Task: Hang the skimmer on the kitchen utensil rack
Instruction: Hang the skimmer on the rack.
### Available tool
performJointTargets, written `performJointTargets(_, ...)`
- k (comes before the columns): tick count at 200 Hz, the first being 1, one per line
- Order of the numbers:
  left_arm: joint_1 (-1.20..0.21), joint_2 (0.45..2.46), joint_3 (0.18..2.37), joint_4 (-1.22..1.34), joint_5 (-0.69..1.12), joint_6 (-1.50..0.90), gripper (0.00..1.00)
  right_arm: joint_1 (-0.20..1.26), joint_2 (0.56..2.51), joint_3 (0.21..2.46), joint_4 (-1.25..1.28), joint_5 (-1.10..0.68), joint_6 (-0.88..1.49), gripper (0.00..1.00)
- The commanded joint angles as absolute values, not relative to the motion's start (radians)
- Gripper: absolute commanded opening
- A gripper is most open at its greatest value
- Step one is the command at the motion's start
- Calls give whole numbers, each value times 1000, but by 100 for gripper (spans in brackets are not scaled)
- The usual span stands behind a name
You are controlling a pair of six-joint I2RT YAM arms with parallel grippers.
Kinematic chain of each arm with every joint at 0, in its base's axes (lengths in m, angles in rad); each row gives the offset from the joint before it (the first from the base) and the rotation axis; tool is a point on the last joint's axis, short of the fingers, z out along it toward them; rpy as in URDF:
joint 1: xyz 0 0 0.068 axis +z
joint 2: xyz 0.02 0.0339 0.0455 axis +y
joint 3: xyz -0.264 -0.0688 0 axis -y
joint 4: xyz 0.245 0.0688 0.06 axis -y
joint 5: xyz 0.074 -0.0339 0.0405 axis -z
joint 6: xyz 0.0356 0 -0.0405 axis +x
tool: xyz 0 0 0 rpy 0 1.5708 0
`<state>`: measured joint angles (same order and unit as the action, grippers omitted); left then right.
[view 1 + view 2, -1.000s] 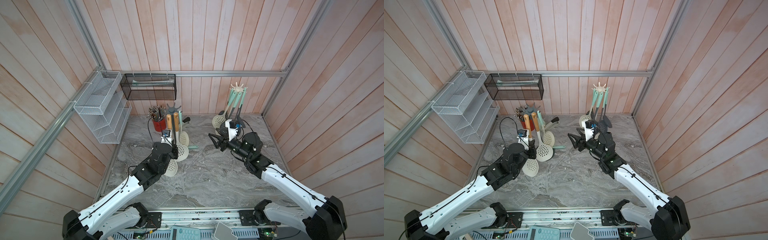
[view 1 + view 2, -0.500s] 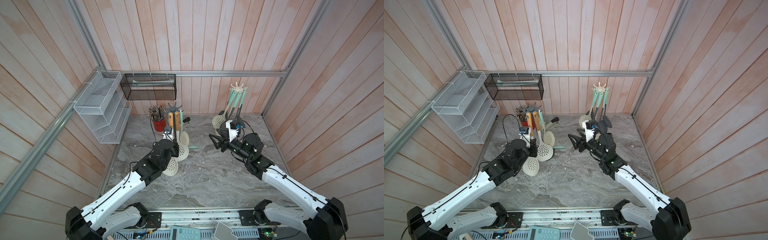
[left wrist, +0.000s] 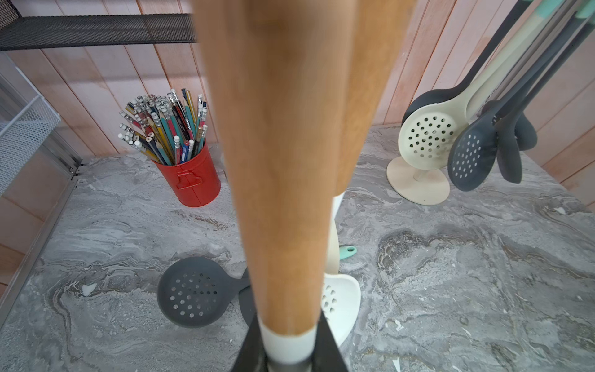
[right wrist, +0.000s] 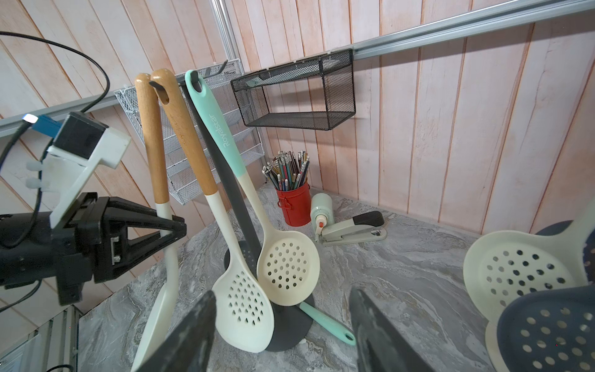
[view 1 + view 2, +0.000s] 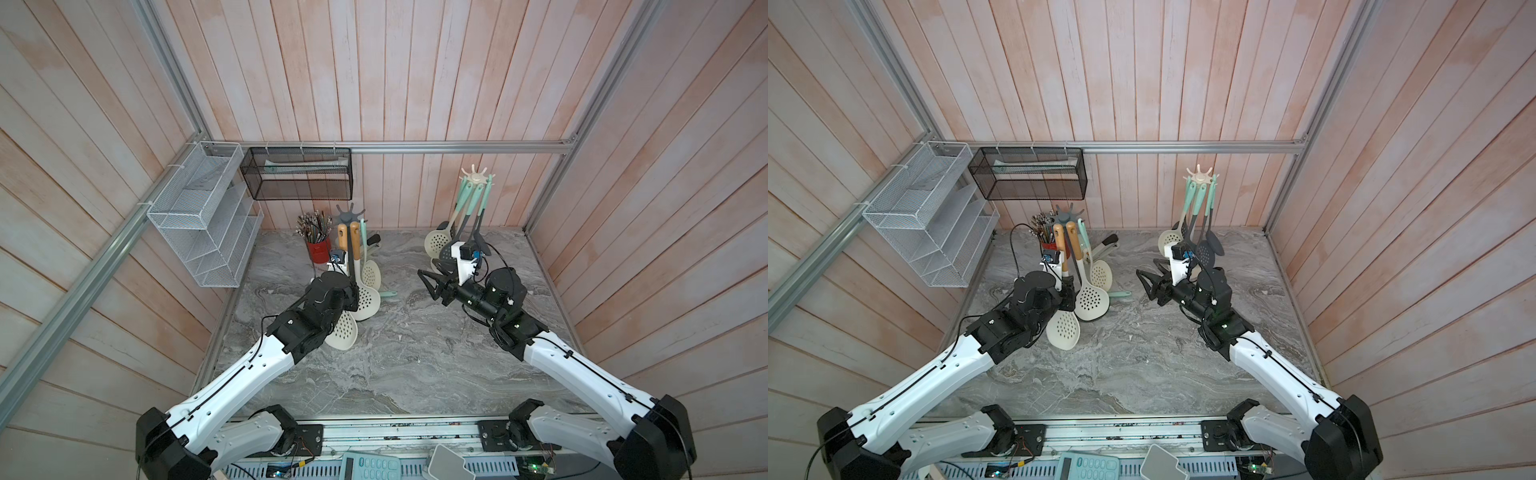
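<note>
Marble tabletop (image 5: 415,365) and pink plank walls (image 5: 374,83) are filling both top views. Just left of the middle your left gripper (image 5: 1068,286) is clamping the skimmer (image 5: 1064,328) by its white neck. It is holding the skimmer upright against the dark utensil rack (image 5: 1068,216), perforated head hanging below the grip. Your right gripper (image 5: 1144,284) is hovering near the middle of the table, jaws standing wide apart and gripping nothing.

In the left wrist view, the fingers (image 3: 330,351) are pinching the skimmer (image 3: 289,161) just below where wood meets white. A red pencil tin (image 3: 193,180) is standing beyond it.

In the right wrist view, the skimmer's (image 4: 154,161) wooden tip is sitting just beside a rack hook (image 4: 154,84); you cannot tell whether it is hooked on. Another wooden-handled skimmer (image 4: 244,306) and a mint-handled skimmer (image 4: 289,267) are hanging from that rack.
</note>
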<state>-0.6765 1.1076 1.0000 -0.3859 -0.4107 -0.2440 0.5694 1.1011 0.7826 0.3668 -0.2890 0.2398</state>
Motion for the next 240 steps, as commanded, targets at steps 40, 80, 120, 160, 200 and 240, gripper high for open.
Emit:
performJointTargets(40,-647,1137,1063,-568,-317,-251,0,572,1090,770,391,-309,253,67)
performJointTargets(80,-636,1145,1106,-664,-289,-262,0,573,1097,772,395,-321,258,67)
performJointTargets(120,-637,1193,1179,-776,-272,-251,0,574,1100,775,384,-331,262,67)
performJointTargets(160,-637,1219,1232,-852,-277,-245,0,574,1089,770,373,-334,259,67)
performJointTargets(200,-638,1238,1261,-923,-284,-232,1,573,1078,767,365,-336,258,67)
performJointTargets(240,-634,1257,1255,-941,-264,-229,1,574,1070,756,370,-338,261,67)
